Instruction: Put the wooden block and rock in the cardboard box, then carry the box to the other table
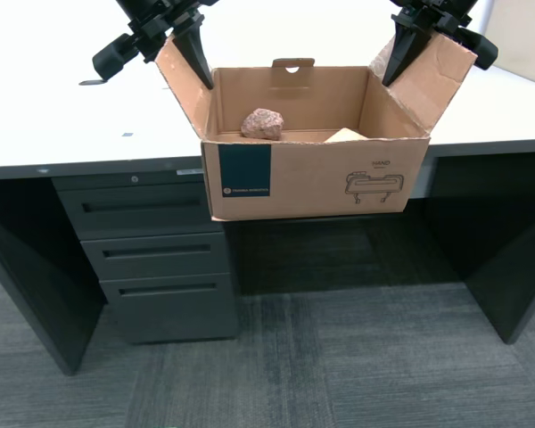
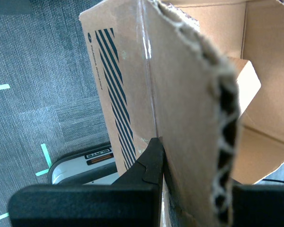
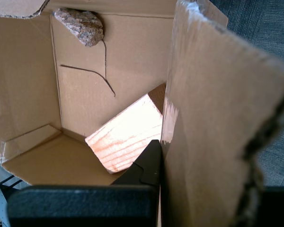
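The cardboard box (image 1: 312, 178) hangs in the air in front of a desk edge, held by its two side flaps. Inside it the rock (image 1: 262, 123) lies toward the exterior view's left and the wooden block (image 1: 346, 135) toward its right. My first gripper (image 1: 399, 58) is shut on the flap at the exterior view's right. Its wrist view shows the block (image 3: 128, 137) close by and the rock (image 3: 83, 26) far off. My second gripper (image 1: 196, 62) is shut on the opposite flap (image 2: 189, 94), beside the box's striped outer wall. The other table is out of view.
A pale-topped desk (image 1: 53, 134) with a dark edge stands behind the box, with a grey drawer unit (image 1: 152, 259) under it at the exterior view's left. Grey carpet lies below. Green tape marks (image 2: 46, 156) and part of the robot base (image 2: 85, 163) show on the floor.
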`<state>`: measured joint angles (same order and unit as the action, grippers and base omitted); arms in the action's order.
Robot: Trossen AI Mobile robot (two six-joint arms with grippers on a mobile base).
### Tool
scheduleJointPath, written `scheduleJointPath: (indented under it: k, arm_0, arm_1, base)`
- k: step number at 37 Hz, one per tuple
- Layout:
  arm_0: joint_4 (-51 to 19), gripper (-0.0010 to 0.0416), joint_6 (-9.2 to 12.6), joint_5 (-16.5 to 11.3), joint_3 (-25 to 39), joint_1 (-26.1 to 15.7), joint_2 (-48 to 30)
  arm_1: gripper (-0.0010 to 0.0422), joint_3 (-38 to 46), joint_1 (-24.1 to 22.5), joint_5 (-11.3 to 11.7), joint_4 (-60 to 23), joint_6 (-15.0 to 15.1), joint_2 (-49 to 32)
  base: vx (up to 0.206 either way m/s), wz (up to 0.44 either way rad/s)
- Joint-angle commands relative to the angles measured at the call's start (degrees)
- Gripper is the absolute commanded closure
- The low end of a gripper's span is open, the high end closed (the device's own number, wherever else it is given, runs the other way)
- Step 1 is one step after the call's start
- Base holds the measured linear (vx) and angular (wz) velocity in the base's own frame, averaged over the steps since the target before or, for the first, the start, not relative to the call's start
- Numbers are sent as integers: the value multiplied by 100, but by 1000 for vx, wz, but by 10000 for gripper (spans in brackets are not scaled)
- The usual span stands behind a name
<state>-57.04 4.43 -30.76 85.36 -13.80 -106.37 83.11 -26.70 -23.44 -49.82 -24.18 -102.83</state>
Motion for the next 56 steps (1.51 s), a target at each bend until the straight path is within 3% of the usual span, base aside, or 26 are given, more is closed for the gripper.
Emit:
scheduleJointPath:
  k: [1, 18, 22, 29, 40, 56]
  arm_0:
    - [13, 407, -9, -90, 7, -7, 7]
    - [-2, 407, -13, -90, 7, 24, 7]
    - [-9, 407, 2, -92, 7, 24, 7]
    - [-9, 407, 81, -92, 7, 24, 7]
    - [-90, 407, 315, -90, 7, 13, 26]
    - [-70, 407, 426, -90, 7, -85, 26]
  arm_1:
    - [414, 11, -50, -98, 33, -17, 7]
    - [414, 11, -50, -85, 15, -28, 7]
    - [414, 11, -55, 269, 26, -20, 7]
    - [414, 11, -63, 306, 186, 485, 7]
    - [414, 11, -66, 284, 96, 885, 7]
    - [413, 11, -68, 282, -437, 1445, 7]
  base:
    - [8, 172]
    - [0, 231]
    - [-3, 289]
    - [-5, 320]
    - [-3, 395]
    - [3, 462]
